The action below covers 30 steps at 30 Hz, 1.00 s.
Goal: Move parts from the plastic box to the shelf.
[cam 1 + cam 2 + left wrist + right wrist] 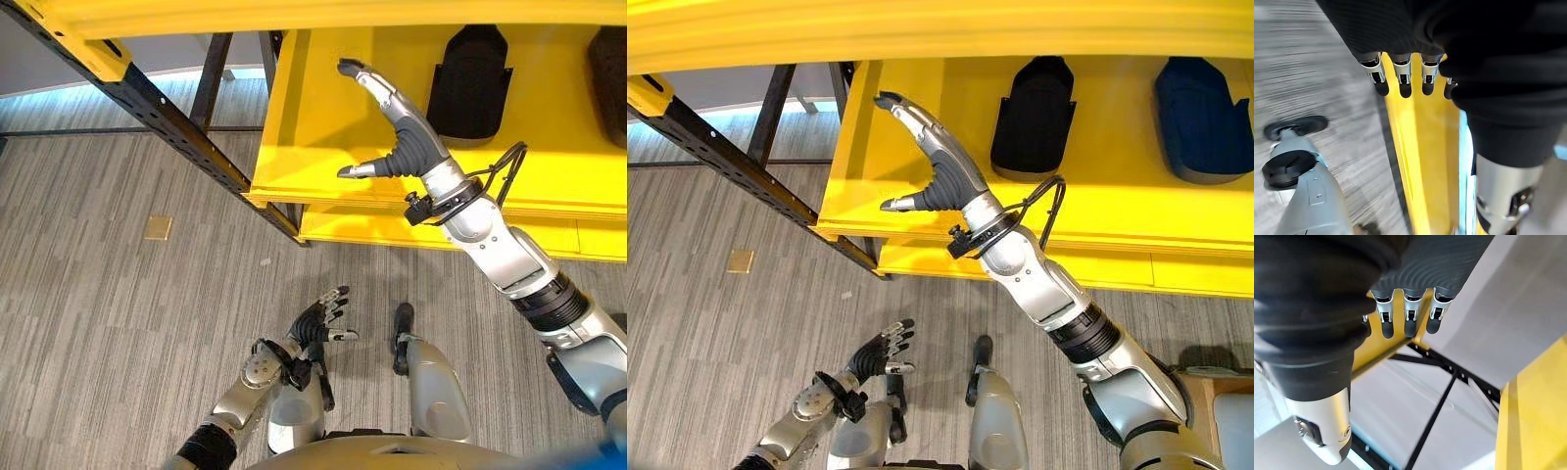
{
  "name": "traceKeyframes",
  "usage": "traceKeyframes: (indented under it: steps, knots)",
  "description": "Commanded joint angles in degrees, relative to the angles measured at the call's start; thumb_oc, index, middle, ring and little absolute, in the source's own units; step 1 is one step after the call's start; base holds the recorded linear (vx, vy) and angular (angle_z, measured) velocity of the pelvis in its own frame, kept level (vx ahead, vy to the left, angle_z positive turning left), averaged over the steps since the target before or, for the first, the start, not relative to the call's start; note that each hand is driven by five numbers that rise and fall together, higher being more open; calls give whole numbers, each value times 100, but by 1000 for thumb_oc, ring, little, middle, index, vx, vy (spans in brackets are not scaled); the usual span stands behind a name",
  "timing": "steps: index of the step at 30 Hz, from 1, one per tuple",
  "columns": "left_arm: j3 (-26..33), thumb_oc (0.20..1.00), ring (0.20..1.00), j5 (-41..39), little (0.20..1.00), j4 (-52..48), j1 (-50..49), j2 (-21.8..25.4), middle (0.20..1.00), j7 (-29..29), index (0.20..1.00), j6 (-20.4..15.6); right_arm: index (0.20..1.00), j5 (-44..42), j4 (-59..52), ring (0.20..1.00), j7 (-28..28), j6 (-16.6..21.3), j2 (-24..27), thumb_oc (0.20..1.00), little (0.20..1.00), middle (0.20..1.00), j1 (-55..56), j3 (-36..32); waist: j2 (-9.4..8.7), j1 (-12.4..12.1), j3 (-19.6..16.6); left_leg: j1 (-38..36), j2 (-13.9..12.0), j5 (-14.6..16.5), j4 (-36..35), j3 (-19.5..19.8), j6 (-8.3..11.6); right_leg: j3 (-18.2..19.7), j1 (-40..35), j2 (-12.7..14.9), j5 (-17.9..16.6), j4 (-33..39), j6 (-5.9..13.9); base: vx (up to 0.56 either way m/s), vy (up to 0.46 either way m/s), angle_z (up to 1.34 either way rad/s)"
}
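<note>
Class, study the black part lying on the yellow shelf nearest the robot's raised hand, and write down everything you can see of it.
The black part is a matte, moulded-looking piece, rounded and narrower at the far end, broader toward the shelf's front, with a raised rim round a hollow middle. It lies flat on the yellow shelf, apart from a dark blue part further right. The right hand, open and empty, is beside it on the left, not touching.

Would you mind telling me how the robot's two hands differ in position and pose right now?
The right hand is raised over the yellow shelf, while the left hand hangs low above the grey floor. The right hand's fingers stretch out straight with the thumb spread wide; the left hand's fingers are stretched open too. Both hands are open and hold nothing.
</note>
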State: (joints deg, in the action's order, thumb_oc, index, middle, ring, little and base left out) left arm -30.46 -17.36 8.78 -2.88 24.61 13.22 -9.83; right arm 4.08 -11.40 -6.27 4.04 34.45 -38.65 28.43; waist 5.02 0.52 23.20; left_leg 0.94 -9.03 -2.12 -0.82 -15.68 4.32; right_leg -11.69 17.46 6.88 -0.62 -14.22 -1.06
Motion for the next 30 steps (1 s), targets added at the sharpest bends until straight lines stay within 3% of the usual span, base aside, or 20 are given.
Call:
traceKeyframes:
  steps: [1,3,8,9,11,12,13,15,18,20,24,28,30]
  knots:
    - [258,1000,1000,-326,1000,-948,-306,334,1000,148,1000,-434,1000,-655,-885,1000,260,43,253,1000,1000,1000,392,-180,-79,103,-172,-262,-561,-100,116,-69,158,236,-714,468,16,577,558,27,89,-1]
    - [376,1000,1000,-366,1000,-1141,-337,455,1000,109,1000,-559,1000,-974,-934,1000,277,66,349,1000,1000,1000,604,-252,-73,147,-182,-310,-550,-89,136,-82,150,234,-763,485,31,570,570,17,61,-1]
    - [742,1000,1000,-726,1000,-1793,-387,530,1000,19,1000,-1409,1000,-1389,-1185,1000,353,701,378,1000,1000,1000,1660,-707,-73,295,-266,-351,-466,32,232,-121,79,315,-809,505,-26,620,600,4,48,-7]
    - [786,1000,1000,-738,1000,-1857,-400,533,1000,-29,1000,-1424,1000,-1449,-1194,1000,382,756,368,1000,1000,1000,1742,-755,-77,298,-284,-339,-458,33,236,-127,70,328,-803,502,-49,643,598,14,25,-7]
    - [987,1000,1000,-541,1000,-2087,-462,532,1000,-485,1000,-1654,1000,-1549,-1314,1000,673,1130,318,1000,1000,1000,2180,-978,-110,341,-322,-393,-418,105,244,-134,25,352,-868,511,-57,674,624,11,-2,-13]
    - [1042,1000,1000,-525,1000,-2140,-473,540,1000,-638,1000,-1698,1000,-1675,-1394,1000,853,1179,314,1000,1000,1000,2297,-1029,-124,345,-351,-380,-415,96,233,-135,22,368,-866,502,-79,702,621,13,-39,-13]
    - [1287,1000,1000,-595,1000,-2234,-510,542,1000,-826,1000,-1987,1000,-2058,-1655,1000,1234,1165,270,1000,1000,1000,2625,-1149,-198,368,-409,-418,-400,119,202,-143,5,385,-915,486,-85,737,638,7,-47,-6]
    - [1471,1000,1000,-580,1000,-2372,-544,531,1000,-778,1000,-2089,1000,-2377,-1771,1000,1580,1127,262,1000,1000,1000,2754,-1213,-267,354,-470,-436,-399,131,197,-135,-8,400,-962,464,-101,789,644,27,-90,-4]
    - [1658,1000,1000,-1027,1000,-2534,-560,403,1000,-687,1000,-1966,1000,-3288,-1925,1000,2245,846,227,1000,1000,1000,2842,-1212,-365,314,-559,-464,-401,118,213,-94,-3,417,-1066,398,-103,874,630,0,-79,-4]
    - [1669,1000,1000,-1056,1000,-2477,-528,323,1000,-693,1000,-1941,1000,-3373,-1866,1000,2242,891,165,1000,1000,1000,2855,-1168,-410,300,-598,-471,-394,125,239,-75,1,424,-1099,369,-110,907,620,-7,-21,0]
    - [1664,1000,1000,-894,1000,-2293,-432,110,1000,-1256,1000,-1814,1000,-3663,-1628,1000,2030,898,60,1000,1000,1000,2915,-1284,-513,332,-656,-518,-309,235,295,-119,-59,473,-1174,347,-202,1061,646,-56,57,1]
    - [1729,1000,1000,-890,1000,-1880,-234,-103,1000,-1373,1000,-1457,1000,-3525,-1504,1000,1972,846,-211,1000,1000,1000,3475,-1698,-784,514,-718,-561,-22,499,365,-294,-249,623,-1103,506,-769,1520,981,-61,127,-12]
    - [1745,1000,1000,-678,1000,-1814,-254,-168,1000,-1502,1000,-1398,1000,-3593,-1452,1000,2036,764,-247,1000,1000,1000,3579,-1769,-878,511,-714,-665,45,571,347,-436,-277,421,-1112,599,-1004,1702,1120,-4,67,-37]
